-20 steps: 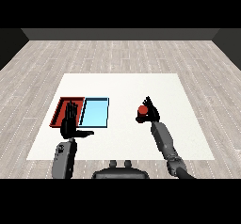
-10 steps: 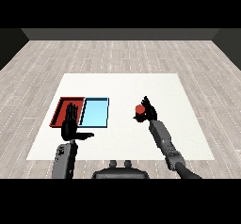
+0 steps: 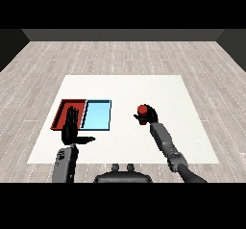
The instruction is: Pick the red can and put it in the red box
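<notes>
**Red can held in the right hand, well apart from the trays**

The red can (image 3: 141, 109) sits in the grasp of the right hand (image 3: 147, 116), whose black fingers curl round its lower part so that only the top of the can shows clearly. Whether the can is resting on the white table (image 3: 144, 86) or raised just above it cannot be told from the head view. The right forearm (image 3: 165, 141) runs up from the lower right corner toward the can, slanting to the left.

The red tray (image 3: 63, 108) lies at the left side of the table, with the light blue tray (image 3: 97, 115) touching it along its right edge. A stretch of bare table separates the can from the blue tray, and the blue tray lies between the can and the red tray.

The left hand (image 3: 72, 127) is held upright with its fingers straight and close together and the thumb stuck out to the right. It holds nothing. From this view it overlaps the near right part of the red tray and stops just left of the seam between the two trays, so that part of the red tray's floor is hidden. The left forearm (image 3: 66, 163) rises almost straight from the lower left.

Grey wooden floor (image 3: 125, 55) surrounds the table on all sides.
</notes>
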Robot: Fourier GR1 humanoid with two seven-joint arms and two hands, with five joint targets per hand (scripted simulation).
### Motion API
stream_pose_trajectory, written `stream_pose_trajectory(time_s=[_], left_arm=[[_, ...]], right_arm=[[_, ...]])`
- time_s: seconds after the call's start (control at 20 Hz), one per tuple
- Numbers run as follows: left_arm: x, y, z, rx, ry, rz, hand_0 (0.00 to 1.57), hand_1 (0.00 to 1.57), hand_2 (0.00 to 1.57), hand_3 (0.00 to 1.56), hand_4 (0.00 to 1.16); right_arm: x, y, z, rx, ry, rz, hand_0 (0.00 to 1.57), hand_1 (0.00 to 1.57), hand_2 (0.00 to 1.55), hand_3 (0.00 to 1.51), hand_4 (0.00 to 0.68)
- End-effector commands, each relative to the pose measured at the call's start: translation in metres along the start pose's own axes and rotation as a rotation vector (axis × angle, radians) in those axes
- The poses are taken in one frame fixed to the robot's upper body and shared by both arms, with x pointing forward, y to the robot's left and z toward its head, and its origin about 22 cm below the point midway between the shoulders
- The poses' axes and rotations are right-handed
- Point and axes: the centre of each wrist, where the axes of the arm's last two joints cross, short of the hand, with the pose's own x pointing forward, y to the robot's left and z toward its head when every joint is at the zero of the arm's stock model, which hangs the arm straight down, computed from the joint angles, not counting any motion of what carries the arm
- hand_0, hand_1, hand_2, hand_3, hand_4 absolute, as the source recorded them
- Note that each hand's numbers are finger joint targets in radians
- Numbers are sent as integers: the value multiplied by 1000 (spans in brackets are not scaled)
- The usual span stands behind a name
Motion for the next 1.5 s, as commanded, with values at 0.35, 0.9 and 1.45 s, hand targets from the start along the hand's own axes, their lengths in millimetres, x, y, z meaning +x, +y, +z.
stream_pose_trajectory(time_s=[0.35,0.9,1.45], left_arm=[[9,8,0,16,-2,4,0,0,0,0,0],[0,-26,-6,2,7,17,0,0,0,0,0],[2,-36,-9,-77,6,-6,0,0,0,0,0]], right_arm=[[6,0,-1,-10,56,84,1531,1531,1468,1413,546],[24,1,-1,-39,-134,83,1544,1544,1468,1381,586],[96,-24,13,-10,-292,66,1538,1538,1469,1398,623]])
